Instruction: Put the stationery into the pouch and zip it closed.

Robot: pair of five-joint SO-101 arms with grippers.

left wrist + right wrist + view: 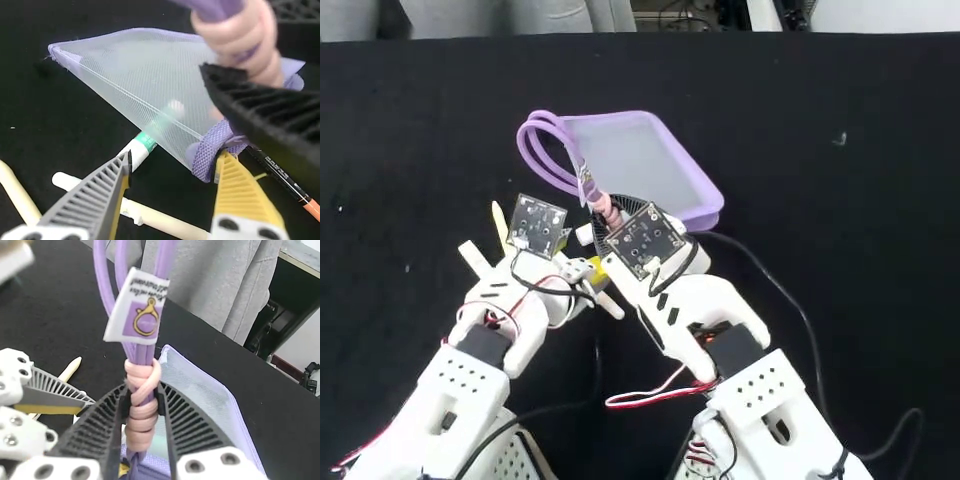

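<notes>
The purple mesh pouch [630,160] hangs tilted above mid-table, its purple cord loop [540,150] trailing off one corner. My right gripper [603,215] [142,405] is shut on the pink coil [142,390] wrapped round that cord, just below a white tag [137,307]. My left gripper [172,157] [585,275] is open at the pouch's near corner, with the purple webbing tab [205,155] against its yellow finger. A white pen with a green band [142,145] pokes under the mesh. A black pen [280,175] and cream pens [498,222] [17,192] lie on the cloth.
A black cloth [840,200] covers the table, with bare room to the right of and behind the pouch. A black cable [780,290] runs beside the right arm. Grey fabric [225,280] hangs beyond the far edge.
</notes>
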